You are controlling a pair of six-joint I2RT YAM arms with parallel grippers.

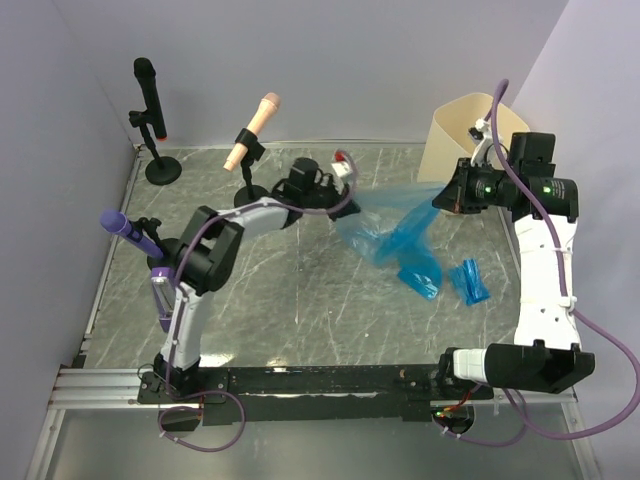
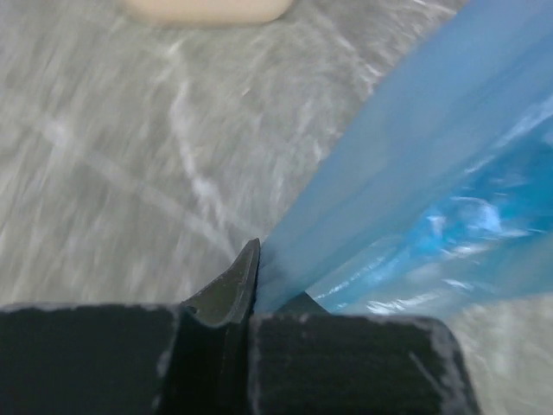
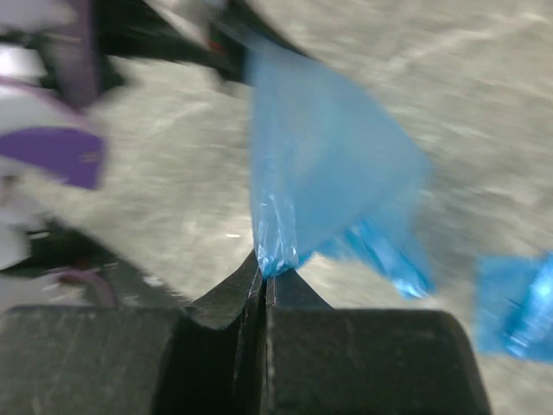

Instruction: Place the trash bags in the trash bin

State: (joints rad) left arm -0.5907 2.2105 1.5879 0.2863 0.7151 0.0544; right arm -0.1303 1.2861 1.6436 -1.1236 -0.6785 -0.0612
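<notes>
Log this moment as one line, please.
left claw: shut on translucent blue plastic trash bag | right claw: same bag | cream plastic bin: far-right corner

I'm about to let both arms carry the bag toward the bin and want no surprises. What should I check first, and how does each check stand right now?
1. Left gripper shut on the blue trash bag: ok.
2. Right gripper shut on the same bag: ok.
3. Bag clear of the table: cannot tell; its lower end hangs close to the surface.
4. Trash bin upright with its mouth open: ok, though the right arm partly covers it in the top view.
5. Folded second bag in the bin: not ok; it lies on the table beside the right arm.
</notes>
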